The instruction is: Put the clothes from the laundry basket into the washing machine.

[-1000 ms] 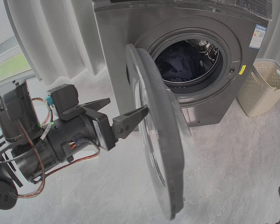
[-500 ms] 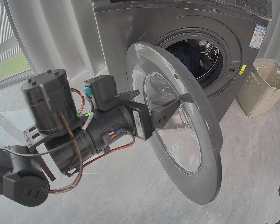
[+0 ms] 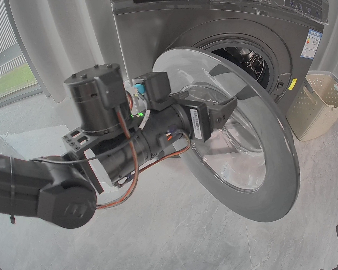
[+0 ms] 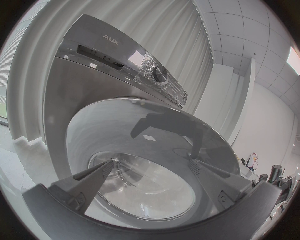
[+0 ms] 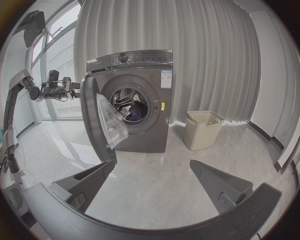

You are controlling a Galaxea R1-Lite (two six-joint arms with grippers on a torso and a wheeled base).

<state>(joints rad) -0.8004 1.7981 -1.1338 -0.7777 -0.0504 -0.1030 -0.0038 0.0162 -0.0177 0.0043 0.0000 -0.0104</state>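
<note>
Both left fingers (image 3: 223, 109) spread, arm (image 3: 44, 183) outstretched toward door (image 3: 260, 199)

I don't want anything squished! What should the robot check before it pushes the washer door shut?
1. Clothes fully inside the drum: ok.
2. Door shut: not ok, partly open.
3. Left gripper open, at the door's outside face: ok.
4. Right gripper away from the door: ok.
5. Basket empty: cannot tell, bottom hidden.
</note>
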